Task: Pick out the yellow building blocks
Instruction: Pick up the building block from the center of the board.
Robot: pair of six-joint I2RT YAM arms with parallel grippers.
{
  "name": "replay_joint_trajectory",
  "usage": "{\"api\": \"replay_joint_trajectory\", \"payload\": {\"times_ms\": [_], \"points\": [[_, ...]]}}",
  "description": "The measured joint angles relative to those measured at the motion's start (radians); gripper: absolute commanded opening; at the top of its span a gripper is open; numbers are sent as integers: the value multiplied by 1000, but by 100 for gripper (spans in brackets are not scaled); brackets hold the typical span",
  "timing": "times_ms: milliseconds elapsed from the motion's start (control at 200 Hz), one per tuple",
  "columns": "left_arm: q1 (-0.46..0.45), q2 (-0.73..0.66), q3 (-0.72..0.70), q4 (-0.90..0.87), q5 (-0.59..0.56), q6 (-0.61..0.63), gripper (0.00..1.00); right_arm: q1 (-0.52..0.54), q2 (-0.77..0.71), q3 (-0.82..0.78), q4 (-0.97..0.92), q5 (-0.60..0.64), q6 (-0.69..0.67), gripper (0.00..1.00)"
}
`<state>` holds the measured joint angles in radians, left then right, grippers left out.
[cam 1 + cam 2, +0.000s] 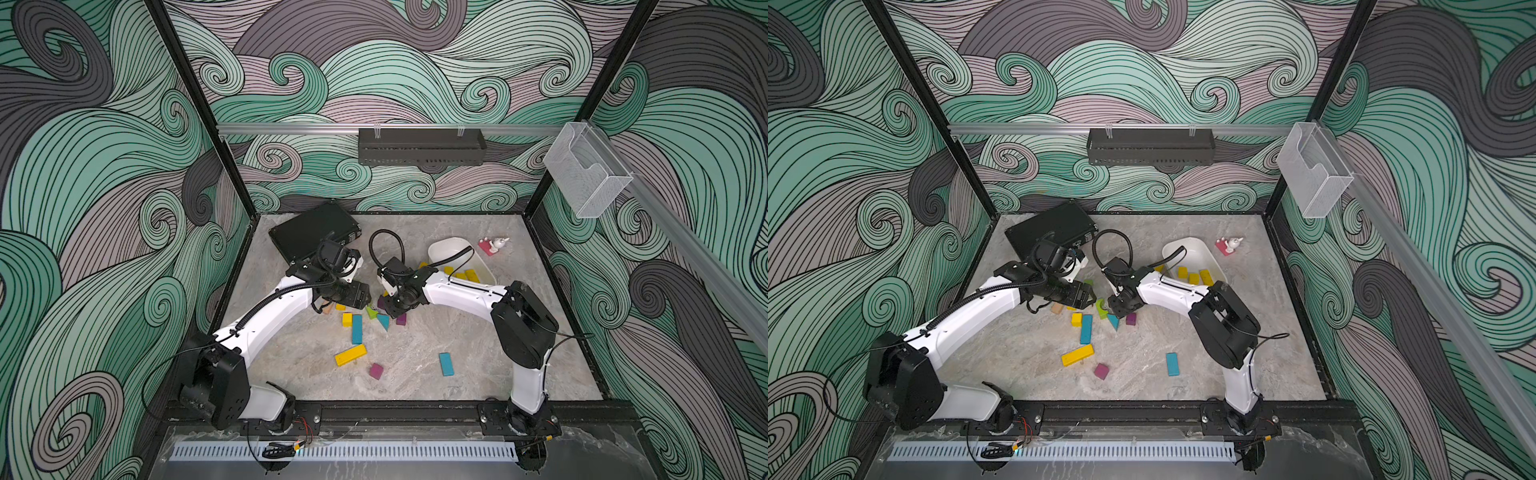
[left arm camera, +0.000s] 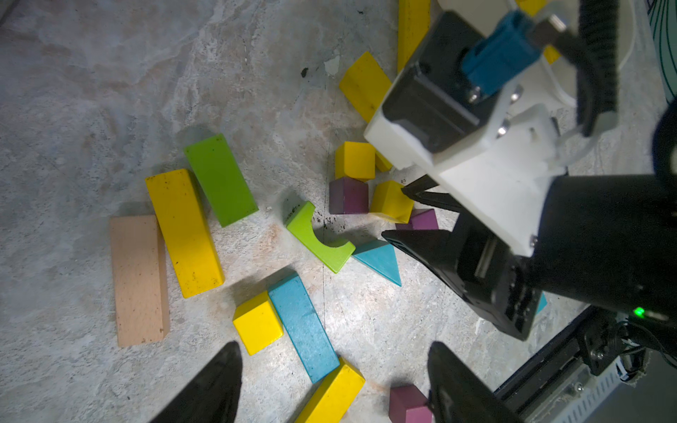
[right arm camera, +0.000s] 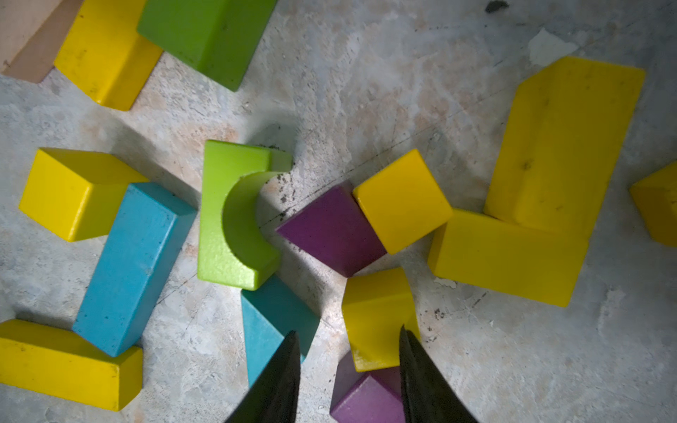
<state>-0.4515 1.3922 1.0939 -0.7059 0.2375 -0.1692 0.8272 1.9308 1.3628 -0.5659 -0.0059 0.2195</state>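
Observation:
Several yellow building blocks lie in a mixed cluster mid-table: a long bar (image 1: 351,354), a cube (image 1: 347,319), and more under the arms. Others lie in the white bin (image 1: 440,245). My right gripper (image 3: 348,333) is open, low over the cluster. A small yellow block (image 3: 377,311) sits between its fingers, against one finger and apart from the other, with a purple cube (image 3: 366,399) below it. My left gripper (image 2: 333,346) hangs open above a yellow cube (image 2: 258,322) and a yellow bar (image 2: 333,395), holding nothing.
A green block, a green arch (image 3: 234,216), blue bars (image 2: 302,326), a blue wedge (image 2: 381,258) and a tan bar (image 2: 139,278) mix with the yellow ones. A black case (image 1: 316,232) lies at the back left, a small toy figure (image 1: 492,245) at the back right.

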Motion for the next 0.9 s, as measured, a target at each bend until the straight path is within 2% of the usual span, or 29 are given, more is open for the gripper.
{"api": "replay_joint_trajectory", "payload": {"times_ms": [901], "points": [[9, 0, 0, 2, 37, 0, 79, 0, 0, 0, -21, 36, -5, 41]]}}
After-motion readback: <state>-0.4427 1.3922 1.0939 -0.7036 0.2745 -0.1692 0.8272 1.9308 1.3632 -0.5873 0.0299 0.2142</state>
